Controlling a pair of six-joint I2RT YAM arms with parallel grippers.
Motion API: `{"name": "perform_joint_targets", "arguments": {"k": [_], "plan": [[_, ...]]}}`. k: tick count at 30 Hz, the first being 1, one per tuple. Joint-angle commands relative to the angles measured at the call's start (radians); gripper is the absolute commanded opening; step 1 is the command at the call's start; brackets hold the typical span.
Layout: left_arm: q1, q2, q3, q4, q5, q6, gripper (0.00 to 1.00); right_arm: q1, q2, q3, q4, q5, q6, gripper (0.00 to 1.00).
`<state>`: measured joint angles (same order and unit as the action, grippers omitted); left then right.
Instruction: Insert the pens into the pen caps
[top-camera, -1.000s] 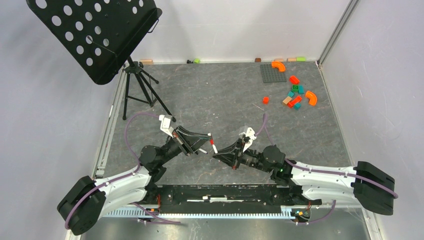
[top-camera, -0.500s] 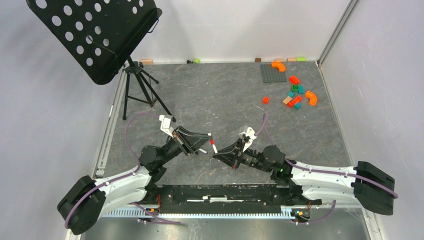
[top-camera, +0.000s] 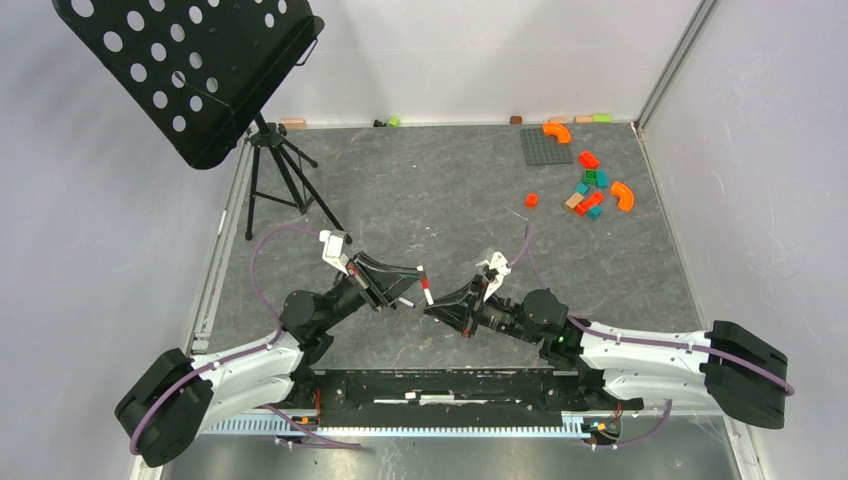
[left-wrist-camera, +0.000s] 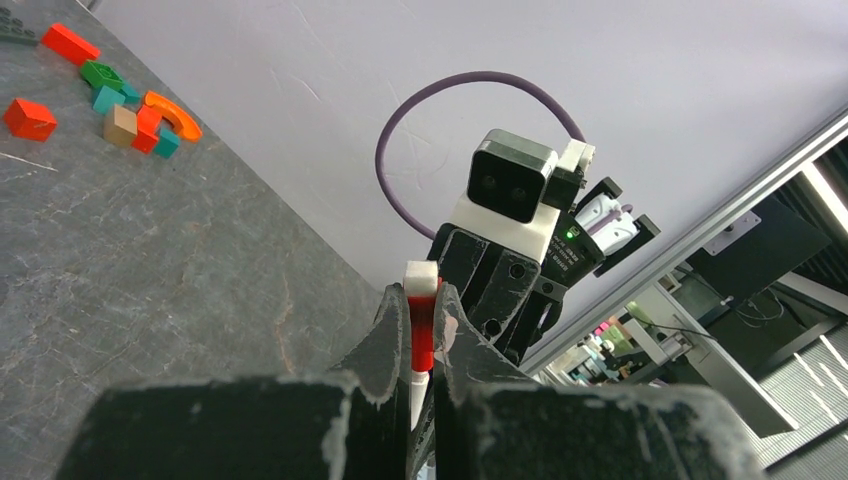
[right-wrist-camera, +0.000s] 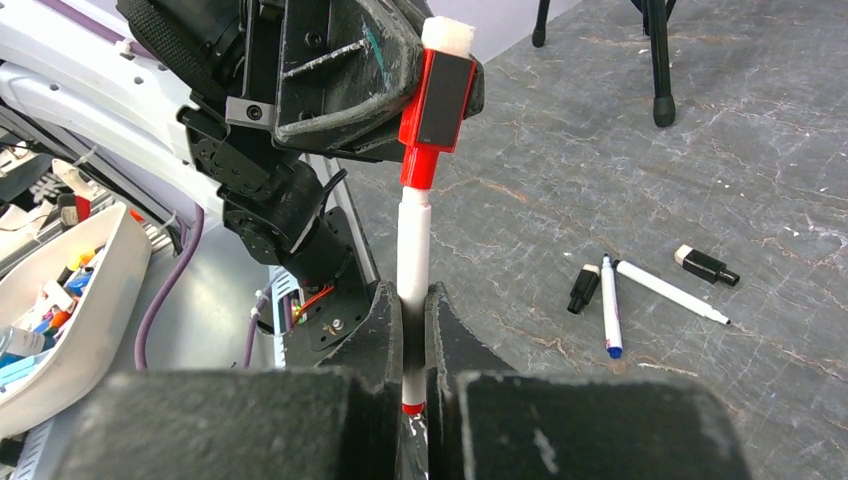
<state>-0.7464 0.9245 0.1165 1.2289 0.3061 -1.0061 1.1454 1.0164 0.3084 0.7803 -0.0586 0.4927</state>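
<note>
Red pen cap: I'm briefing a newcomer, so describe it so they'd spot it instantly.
Where the two arms meet above the table, the left gripper pinches the white-tipped red cap, the right gripper's white pen entering it. The other caps are black, lying on the table.

The left arm (top-camera: 240, 365) and right arm (top-camera: 640, 352) wear white shells over black joints, with bulky black housings at the overhead view's lower corners. A purple cable (left-wrist-camera: 470, 76) loops off the right one. Its wrist camera (left-wrist-camera: 510, 185) is grey on white, with a green light (left-wrist-camera: 570, 234) beside it. The fingers (right-wrist-camera: 385, 335) are matte black and rough-edged.
</note>
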Motion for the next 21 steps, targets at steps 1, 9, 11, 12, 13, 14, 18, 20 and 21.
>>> {"name": "perform_joint_targets", "arguments": {"k": [1,9,11,12,13,14,18,20,21], "plan": [[-0.013,0.003,0.010,0.027,-0.005,0.072,0.02,0.005,0.005,0.047,0.017,0.026,0.023,0.00],[-0.016,0.000,0.018,-0.010,-0.001,0.097,0.02,0.004,-0.008,0.061,-0.033,0.052,0.021,0.00],[-0.017,0.000,0.018,-0.021,0.001,0.104,0.02,0.004,-0.016,0.070,-0.053,0.077,0.019,0.00],[-0.018,0.000,0.018,-0.023,0.002,0.107,0.02,0.002,-0.019,0.075,-0.063,0.081,0.017,0.00],[-0.018,0.000,0.018,-0.024,0.004,0.110,0.02,0.002,-0.022,0.079,-0.073,0.084,0.014,0.00],[-0.018,0.000,0.018,-0.025,0.006,0.111,0.02,0.001,-0.023,0.083,-0.082,0.088,0.015,0.00],[-0.018,-0.008,0.020,-0.040,0.007,0.116,0.02,-0.002,-0.026,0.095,-0.107,0.091,0.011,0.00],[-0.018,-0.013,0.018,-0.043,0.006,0.119,0.02,-0.003,-0.029,0.096,-0.111,0.096,0.012,0.00],[-0.019,-0.015,0.017,-0.046,0.002,0.120,0.02,-0.004,-0.030,0.095,-0.113,0.098,0.011,0.00]]}}
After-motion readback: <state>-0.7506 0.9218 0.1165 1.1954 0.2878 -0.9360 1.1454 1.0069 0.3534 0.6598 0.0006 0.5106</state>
